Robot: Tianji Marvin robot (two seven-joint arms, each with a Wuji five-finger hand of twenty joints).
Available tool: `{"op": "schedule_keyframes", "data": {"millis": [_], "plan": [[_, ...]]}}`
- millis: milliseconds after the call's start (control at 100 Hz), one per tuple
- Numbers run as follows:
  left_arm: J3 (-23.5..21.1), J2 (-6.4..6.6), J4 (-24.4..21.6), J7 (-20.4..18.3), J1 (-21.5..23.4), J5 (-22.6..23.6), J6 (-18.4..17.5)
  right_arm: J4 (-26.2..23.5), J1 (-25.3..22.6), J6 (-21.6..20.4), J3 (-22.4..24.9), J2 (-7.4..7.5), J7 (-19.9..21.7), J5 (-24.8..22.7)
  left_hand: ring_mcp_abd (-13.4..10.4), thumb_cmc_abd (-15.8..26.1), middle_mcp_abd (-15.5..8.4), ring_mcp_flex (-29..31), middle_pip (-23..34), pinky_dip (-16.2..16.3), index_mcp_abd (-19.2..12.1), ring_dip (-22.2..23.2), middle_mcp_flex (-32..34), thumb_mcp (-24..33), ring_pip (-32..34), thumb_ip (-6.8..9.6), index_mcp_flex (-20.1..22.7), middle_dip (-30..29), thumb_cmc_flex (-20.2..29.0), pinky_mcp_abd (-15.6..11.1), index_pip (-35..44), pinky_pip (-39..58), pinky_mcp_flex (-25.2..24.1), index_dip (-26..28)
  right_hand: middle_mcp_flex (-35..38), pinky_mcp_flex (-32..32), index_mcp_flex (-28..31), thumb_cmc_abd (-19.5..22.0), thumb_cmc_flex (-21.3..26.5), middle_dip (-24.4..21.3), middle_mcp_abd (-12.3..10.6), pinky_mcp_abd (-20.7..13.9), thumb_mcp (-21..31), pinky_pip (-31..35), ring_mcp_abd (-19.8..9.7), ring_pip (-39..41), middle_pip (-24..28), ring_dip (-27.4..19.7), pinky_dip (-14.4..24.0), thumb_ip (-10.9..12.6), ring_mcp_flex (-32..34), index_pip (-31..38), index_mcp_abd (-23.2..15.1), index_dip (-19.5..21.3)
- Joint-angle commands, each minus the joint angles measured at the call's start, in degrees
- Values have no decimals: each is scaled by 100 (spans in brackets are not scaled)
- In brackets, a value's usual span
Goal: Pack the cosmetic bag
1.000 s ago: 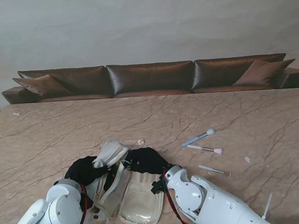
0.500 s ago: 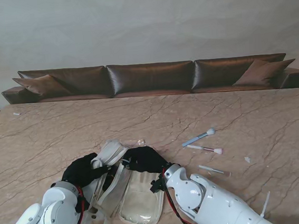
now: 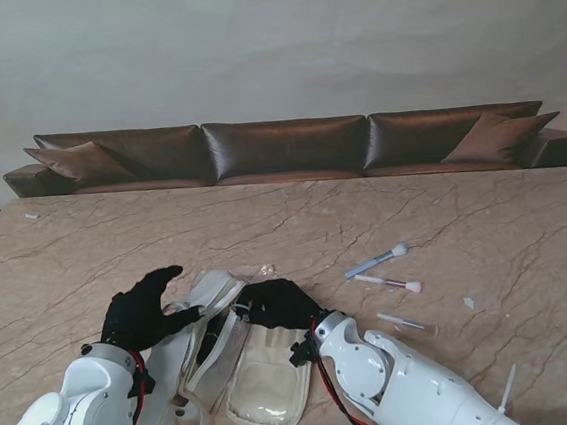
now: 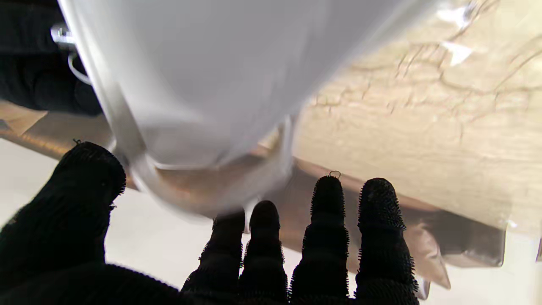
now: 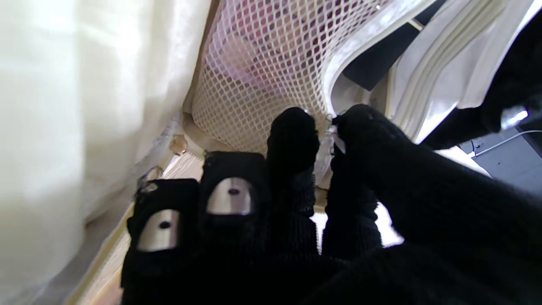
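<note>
Bag: cream fabric cosmetics bag [image 3: 264,375] with clear front pocket, standing open on the beige marble table [image 3: 486,223], at the near edge between both arms.
Left hand: black-gloved left hand [image 3: 140,313] just left of the bag, raised, fingers [image 4: 377,220] spread wide, gripping nothing.
Right hand: black-gloved right hand [image 3: 275,304] on the bag's far end, fingers [image 5: 292,140] pinched with thumb on the bag's edge.
Around: blue-handled makeup brush [image 3: 377,261], pink-tipped makeup brush [image 3: 391,282] and a small clear-handled brush [image 3: 407,323], all right of the bag, well apart from it; brown leather sofa [image 3: 287,147] beyond the table's far edge.
In the way: black right hand covering part of the bag's far end.
Right wrist view only: white mesh pocket [image 5: 271,63] inside the bag, something pinkish behind it.
Left wrist view only: blurred pale flap [image 4: 203,76] just before the fingertips.
</note>
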Motion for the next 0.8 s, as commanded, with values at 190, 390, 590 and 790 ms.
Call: {"op": "schedule_keyframes", "data": {"millis": [190,390,590,790], "plan": [[230,57,-228,-580,-308,607,-191,-27,-54,10,-22,21,-4,-94,-134,-104,-6,-563,-398,73,-433,-526,-533,-62,-613,236,-73,-340,37,272,-438,-745,-338,-117,-66,15,446,373,404,78,-132,-17,127,624,113,-4,303,68,88,423,27,538,-1145,649],[795,130,-105,-1040,-883,831,-46,-21,-39,-13,-23,42,-16,-188,-162,-83,-24,-667,-600,33,-544,-633,-580,-13,-680,224,-29,-459,52,333,-515,-997,-393,-147,-58,15,463,362,397,82,-135,-17,137,624,110,-8,299,73,89,424,26,522,-1156,654],[1373,213,177,-1720,-1597,1216,202,-2,-12,-106,-16,54,-2,-219,-220,194,-38,-503,-506,60,-682,-592,-557,438,-572,364,282,-399,39,345,-355,-1080,-392,-72,-58,13,462,359,395,85,-135,-18,134,622,106,-12,296,77,89,411,24,508,-1160,656],[1856,291,590,-2360,-2301,1268,317,45,8,-184,-24,45,-52,-266,-284,286,-91,-358,-365,65,-1087,-494,-441,1423,-499,608,747,-365,50,412,170,-1197,-412,233,-61,9,462,381,411,87,-135,-26,119,614,99,-21,291,81,88,410,17,513,-1153,667]]}}
